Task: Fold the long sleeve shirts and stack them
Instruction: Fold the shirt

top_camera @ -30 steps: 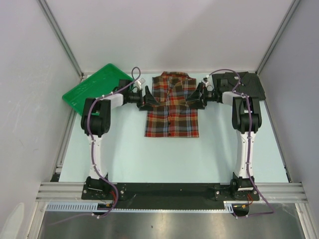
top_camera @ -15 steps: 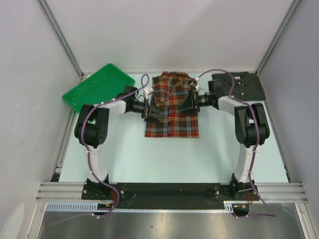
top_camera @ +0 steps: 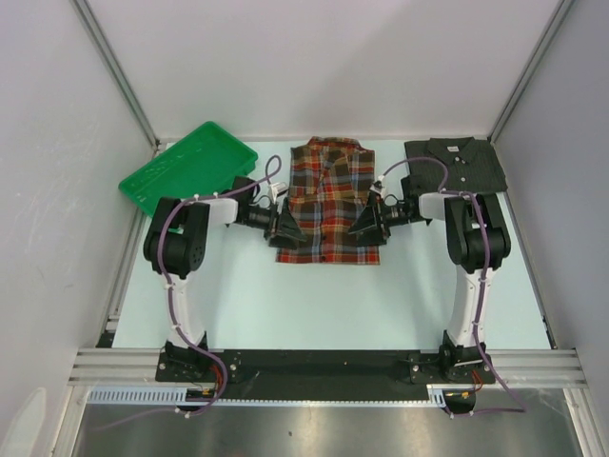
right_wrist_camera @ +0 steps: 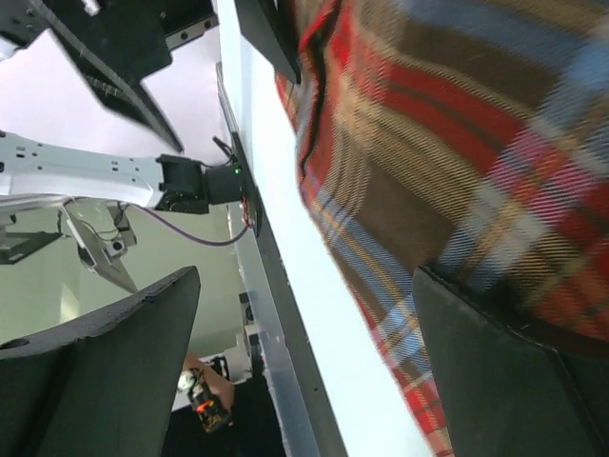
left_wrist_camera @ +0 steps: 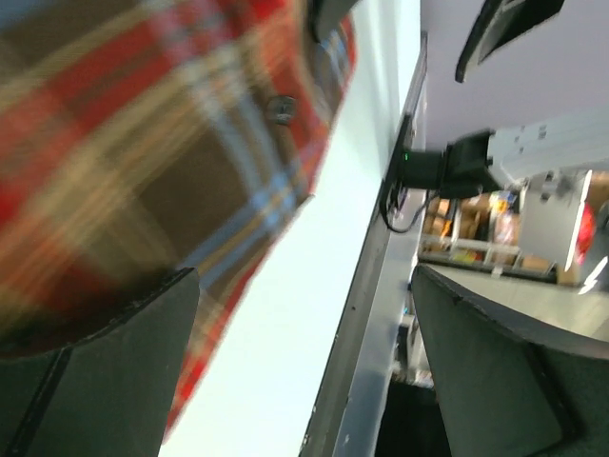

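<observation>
My left gripper (top_camera: 284, 227) is spread wide at the left side of the plaid shirt (top_camera: 329, 195), low down near its bottom edge. My right gripper (top_camera: 370, 223) is spread wide too, at the right side of the same shirt. Neither one pinches anything. In each wrist view one finger (left_wrist_camera: 105, 371) is right by the cloth, and I cannot tell if it touches. The plaid shirt lies flat at the back middle of the table (top_camera: 314, 295), collar to the back. The grey shirt (top_camera: 457, 162) lies in the back right corner, apart from the plaid one. A green tray (top_camera: 186, 171) sits at the back left.
</observation>
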Tool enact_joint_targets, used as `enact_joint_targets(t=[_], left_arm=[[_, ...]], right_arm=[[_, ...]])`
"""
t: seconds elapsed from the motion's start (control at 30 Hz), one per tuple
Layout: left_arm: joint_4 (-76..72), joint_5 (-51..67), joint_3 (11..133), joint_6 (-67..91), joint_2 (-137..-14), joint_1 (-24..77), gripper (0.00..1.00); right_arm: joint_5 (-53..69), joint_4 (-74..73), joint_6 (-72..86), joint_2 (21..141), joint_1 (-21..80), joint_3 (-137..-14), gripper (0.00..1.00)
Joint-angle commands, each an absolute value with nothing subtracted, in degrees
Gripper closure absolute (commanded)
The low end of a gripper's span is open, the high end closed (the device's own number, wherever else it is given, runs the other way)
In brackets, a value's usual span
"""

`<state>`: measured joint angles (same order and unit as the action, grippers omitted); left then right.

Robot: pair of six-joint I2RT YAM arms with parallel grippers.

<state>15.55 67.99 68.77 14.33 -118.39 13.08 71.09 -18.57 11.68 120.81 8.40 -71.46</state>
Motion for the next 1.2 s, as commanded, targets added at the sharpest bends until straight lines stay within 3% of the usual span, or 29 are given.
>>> enact_joint_targets(t=[0.0,0.17,0.5,0.7,0.9,1.17], left_arm=[[17.8,71.4,72.4,9.2,-112.5,21.1,0.01],[10.8,70.1,75.1,14.9,-112.7,29.4,0.01],[0.4,60.8,73.7,25.8,-126.1,31.1,0.01],[2.6,61.8,76.7,21.0,-117.4,31.0,0.01],[-3.1,58.2,83.3,29.6,-117.2,27.2,0.01],[-4.6,51.1,95.9,34.3,-132.5,25.6,0.0]], right_arm=[[69.7,-23.2,8.6,113.5,9.3,-71.9,0.0],[68.4,-28.6,3.8,108.5,4.7,-70.5,0.0],[67.6,-35.8,0.2,105.6,-1.8,-69.8,0.0],[69.5,-37.4,0.4,103.7,-1.1,-70.2,0.0],[71.0,-22.9,11.9,102.7,3.7,-65.6,0.0],[69.9,-14.8,17.0,107.2,4.7,-64.3,0.0]])
